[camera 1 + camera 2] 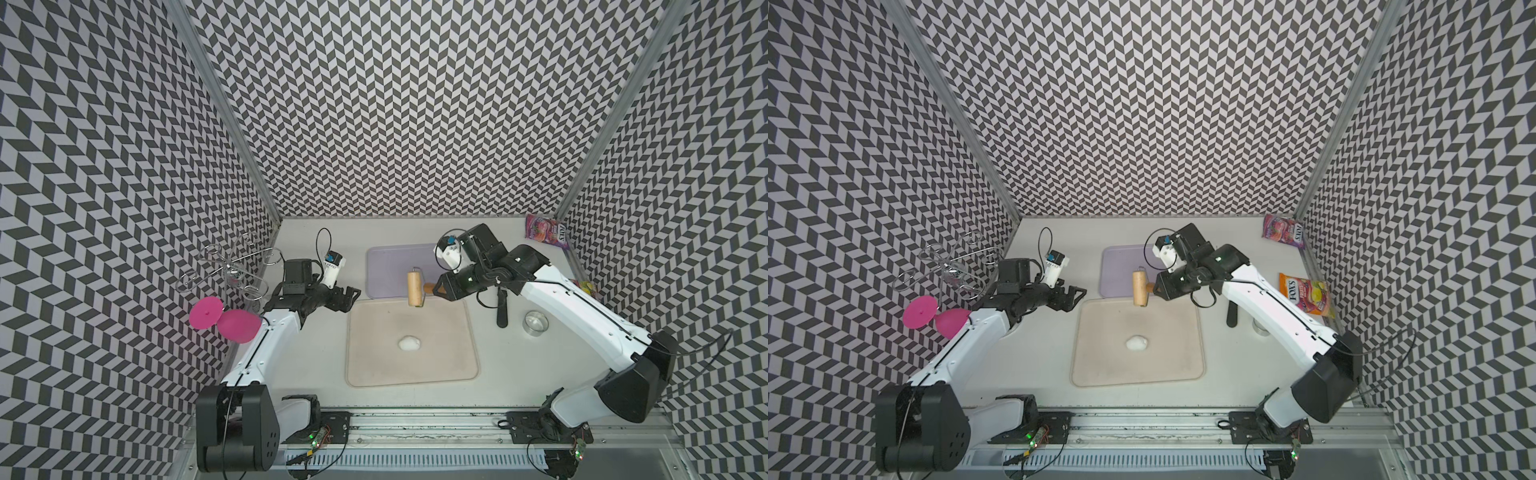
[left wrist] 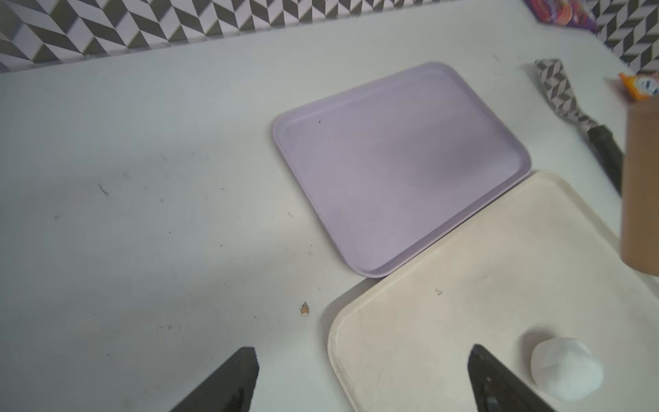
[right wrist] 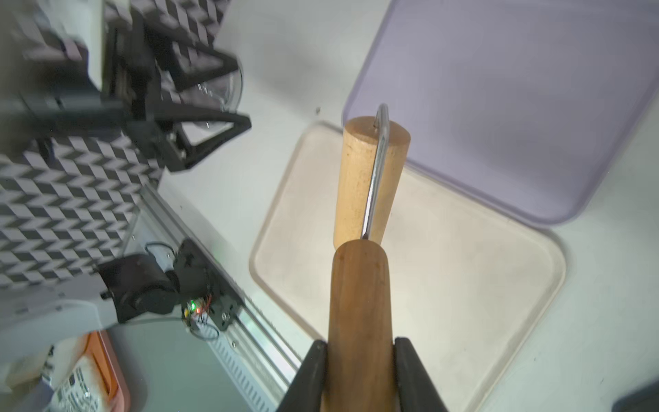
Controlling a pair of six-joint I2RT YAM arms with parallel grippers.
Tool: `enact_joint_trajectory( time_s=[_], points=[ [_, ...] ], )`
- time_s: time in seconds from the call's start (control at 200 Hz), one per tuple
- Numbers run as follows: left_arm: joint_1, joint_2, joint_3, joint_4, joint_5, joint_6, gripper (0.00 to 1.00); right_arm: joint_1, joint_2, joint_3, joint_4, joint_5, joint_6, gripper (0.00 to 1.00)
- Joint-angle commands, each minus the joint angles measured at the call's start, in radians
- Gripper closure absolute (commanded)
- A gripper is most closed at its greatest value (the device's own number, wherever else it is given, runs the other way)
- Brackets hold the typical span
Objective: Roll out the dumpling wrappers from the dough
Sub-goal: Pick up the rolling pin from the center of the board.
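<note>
White dough (image 1: 409,343), an unrolled lump, sat mid beige tray (image 1: 449,332). Rolling seemed not yet begun: the right gripper (image 1: 439,289) clamped the handle of the wooden roller (image 1: 414,288) over the tray's far edge. The left gripper (image 1: 353,300) hung left, spread wide and empty. Next: lower, press. Pale table (image 1: 316,365), chevron walls (image 1: 374,104).

Left arm (image 1: 257,349) and right arm (image 1: 573,303): white link shells, black joint housings, thin black line down each forearm. White wrist camera blocks (image 1: 332,270) with blue insert; black cables loop off them. Gripper fingers (image 2: 230,380) matte black, tapered. Green LEDs on base boards (image 1: 319,438).
</note>
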Motion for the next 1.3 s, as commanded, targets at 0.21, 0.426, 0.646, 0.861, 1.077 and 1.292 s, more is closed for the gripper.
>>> enact_joint_trajectory(
  time_s=[0.21, 0.426, 0.646, 0.861, 1.077, 1.292],
  points=[
    [-0.044, -0.038, 0.042, -0.09, 0.114, 0.119, 0.14, 0.098, 0.021, 0.02, -0.056, -0.03, -0.064, 1.0],
    [-0.058, -0.222, 0.13, -0.287, 0.424, 0.43, 0.05, 0.099, 0.007, -0.032, 0.055, -0.215, -0.085, 1.0],
    [-0.161, -0.267, 0.176, -0.458, 0.546, 0.81, 0.01, 0.097, -0.004, -0.072, 0.108, -0.35, -0.094, 1.0],
    [-0.317, -0.229, 0.156, -0.338, 0.368, 0.778, 0.11, 0.097, -0.02, -0.094, 0.147, -0.433, -0.083, 1.0],
    [-0.45, -0.2, 0.127, -0.243, 0.276, 0.663, 0.18, 0.096, -0.027, -0.105, 0.196, -0.476, -0.055, 1.0],
    [-0.545, -0.169, 0.133, -0.257, 0.178, 0.594, 0.21, 0.08, -0.019, -0.094, 0.224, -0.45, -0.019, 1.0]
  ],
)
